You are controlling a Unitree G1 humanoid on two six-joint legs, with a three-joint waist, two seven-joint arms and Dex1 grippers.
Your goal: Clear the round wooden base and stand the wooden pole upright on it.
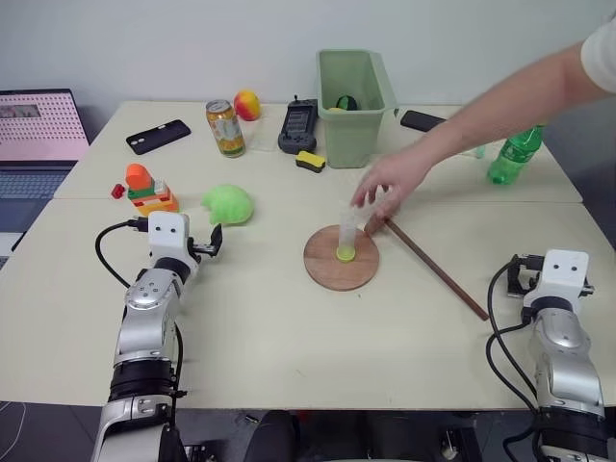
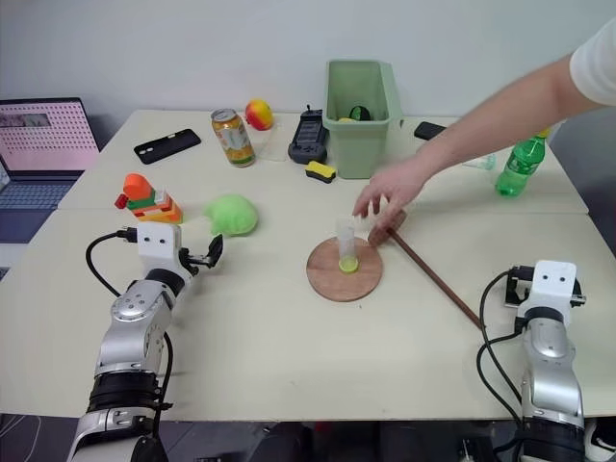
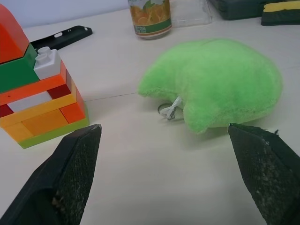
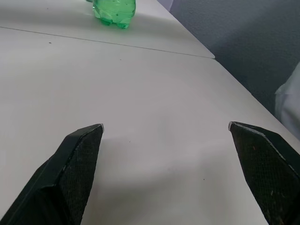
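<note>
The round wooden base (image 1: 327, 268) lies flat at the middle of the table. A short clear tube with a yellow-green bottom (image 1: 346, 237) stands on it. A person's hand (image 1: 387, 183) reaches in from the right, its fingers at the tube's top. The wooden pole (image 1: 438, 271) lies on the table right of the base, slanting toward the front right; its far end sits under the hand. My left gripper (image 3: 164, 127) is open, level, left of the base and facing a green plush. My right gripper (image 4: 165, 124) is open over bare table at the front right.
A green plush (image 1: 228, 204) and a block tower (image 1: 149, 190) sit just ahead of my left gripper. Further back are a can (image 1: 225, 127), a green bin (image 1: 354, 91), a black phone (image 1: 158, 136) and a green bottle (image 1: 515, 154). A laptop (image 1: 38, 130) stands far left.
</note>
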